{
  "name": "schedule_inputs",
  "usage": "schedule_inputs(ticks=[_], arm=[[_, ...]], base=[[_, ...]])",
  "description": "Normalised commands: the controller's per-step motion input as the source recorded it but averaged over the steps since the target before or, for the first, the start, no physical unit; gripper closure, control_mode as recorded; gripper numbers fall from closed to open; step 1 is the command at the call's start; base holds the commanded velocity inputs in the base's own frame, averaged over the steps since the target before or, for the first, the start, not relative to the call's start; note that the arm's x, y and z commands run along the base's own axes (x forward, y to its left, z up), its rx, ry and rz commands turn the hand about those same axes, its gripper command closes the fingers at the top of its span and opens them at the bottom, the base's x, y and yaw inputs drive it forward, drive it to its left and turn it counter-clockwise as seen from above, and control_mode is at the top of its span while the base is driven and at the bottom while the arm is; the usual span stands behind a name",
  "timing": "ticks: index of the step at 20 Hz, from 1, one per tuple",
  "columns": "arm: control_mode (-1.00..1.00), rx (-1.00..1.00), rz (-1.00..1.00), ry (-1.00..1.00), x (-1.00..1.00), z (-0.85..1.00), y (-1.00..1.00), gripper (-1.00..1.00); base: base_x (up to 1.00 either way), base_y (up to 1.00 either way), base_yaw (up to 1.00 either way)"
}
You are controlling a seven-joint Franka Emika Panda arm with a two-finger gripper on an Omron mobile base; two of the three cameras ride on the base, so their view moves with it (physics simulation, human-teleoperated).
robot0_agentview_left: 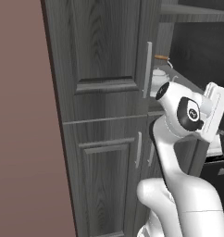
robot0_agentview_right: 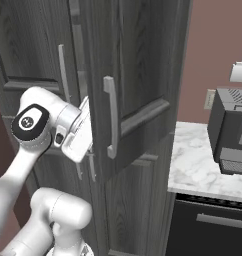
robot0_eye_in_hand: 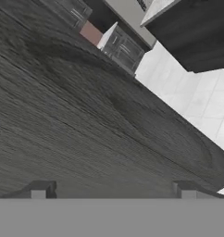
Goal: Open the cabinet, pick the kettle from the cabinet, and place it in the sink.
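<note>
We see the kettle (robot0_agentview_left: 158, 74) only in part from the left base view: one white body with a brown-barred handle, on a shelf inside the cabinet (robot0_agentview_left: 104, 60), half hidden behind the arm. The right base view shows two upper doors, the right one (robot0_agentview_right: 138, 85) swung ajar and covering the shelf. The gripper (robot0_eye_in_hand: 113, 189) faces dark wood grain up close, jaws spread wide and holding nothing.
</note>
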Motion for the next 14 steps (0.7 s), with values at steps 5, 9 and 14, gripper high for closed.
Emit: schedule_inputs(ticks=[5,9,14], arm=[[-1.00,0.00,-0.04,0.00,-0.09,-0.01,-0.31,-1.00],[-1.00,-0.01,-0.01,-0.01,-0.06,-0.07,-0.27,-1.00],[-1.00,-0.03,0.00,-0.10,-0.05,-0.12,-0.26,-1.00]], base=[[0.00,0.00,0.00],[0.00,0.00,0.00],[0.00,0.00,0.00]])
